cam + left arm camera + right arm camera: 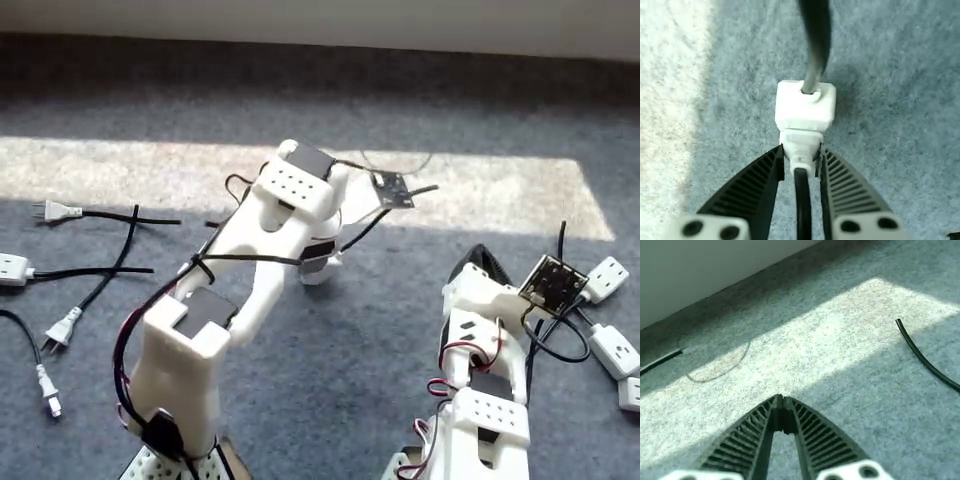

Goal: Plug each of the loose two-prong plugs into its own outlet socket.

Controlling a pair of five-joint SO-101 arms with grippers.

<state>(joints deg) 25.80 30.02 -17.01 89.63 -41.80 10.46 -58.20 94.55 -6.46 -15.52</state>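
Observation:
My left gripper [800,154] is shut on a white two-prong plug [800,146]. The plug's front presses against a white outlet socket [805,105] held up off the carpet, and no prongs show between them. A black cable [815,40] leaves the socket's far side. My right gripper [783,412] is shut with nothing in it, above bare carpet. Three loose plugs [54,210] [60,330] [48,392] on black cords lie at the left, beside another white socket [10,268]. More white sockets [606,278] [614,350] lie at the far right.
The left arm [250,270] stretches across the middle of the grey carpet [360,350]. The right arm [485,380] stands at the lower right. A sunlit strip [120,170] crosses the carpet. A loose black cable [925,357] lies near the right gripper.

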